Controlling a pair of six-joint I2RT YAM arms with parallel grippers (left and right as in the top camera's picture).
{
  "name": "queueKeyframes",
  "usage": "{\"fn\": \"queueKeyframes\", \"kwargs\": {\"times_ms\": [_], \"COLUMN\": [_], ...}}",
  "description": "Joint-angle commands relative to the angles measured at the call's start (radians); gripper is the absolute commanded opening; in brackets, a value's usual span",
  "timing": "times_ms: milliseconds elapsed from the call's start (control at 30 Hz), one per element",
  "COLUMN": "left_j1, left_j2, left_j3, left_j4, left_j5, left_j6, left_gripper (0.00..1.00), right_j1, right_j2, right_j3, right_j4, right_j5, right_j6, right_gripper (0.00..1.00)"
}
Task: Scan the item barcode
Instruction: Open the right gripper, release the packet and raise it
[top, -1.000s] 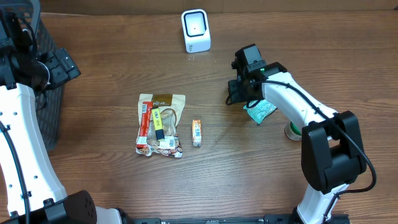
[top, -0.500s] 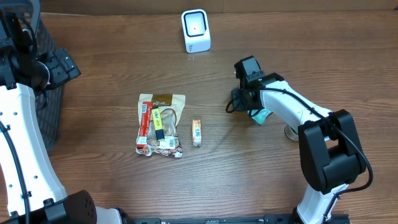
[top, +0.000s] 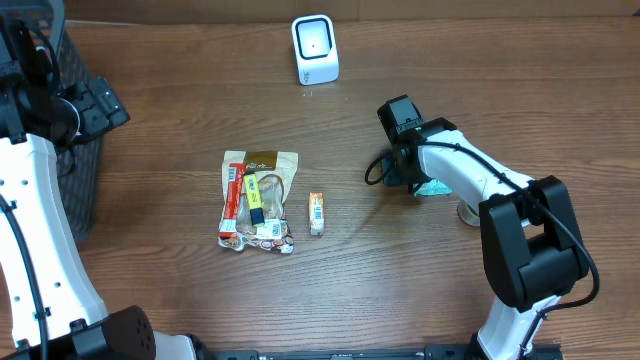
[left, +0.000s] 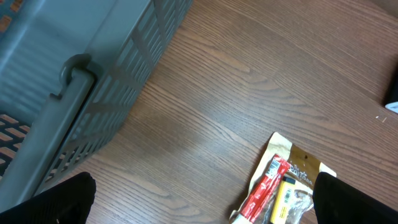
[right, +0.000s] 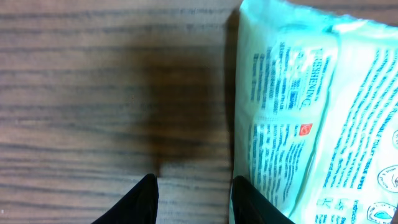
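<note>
Teal packet (right: 298, 112), print partly reading "SHENING", lies on bench (right: 93, 74) beside right gripper (right: 196, 202); jaws apart, empty. Basket (left: 93, 62) sits near left gripper (left: 208, 199), spread wide.

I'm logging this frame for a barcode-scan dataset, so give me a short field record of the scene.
scanner: white, top centre of overhead view
teal packet: on table, just outside right gripper
right gripper: open, only bare table in its gap
left gripper: open, empty, near basket
other items: snack bag, orange bar, centre-left
</note>
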Motion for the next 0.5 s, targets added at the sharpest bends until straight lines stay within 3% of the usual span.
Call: {"fn": "queueKeyframes", "kwargs": {"times_ms": [0,467], "left_j1": [0.002,0.002], "left_j2": [-0.006,-0.005], "left_j3": [0.017,0.017], "left_j4": [0.000,0.000], "left_j5": [0.004,0.004], "left_j6": [0.008,0.008], "left_gripper": [1.00,1.00], "right_j1": [-0.003,-0.004], "right_j2": [-0.006,-0.006], "right_j3": [-0.005,-0.005], "right_j4": [0.024,0.069], "right_j5": [0.033,0.048], "right_j6": [0.008,0.011], "right_gripper": [0.39,0.42]}}
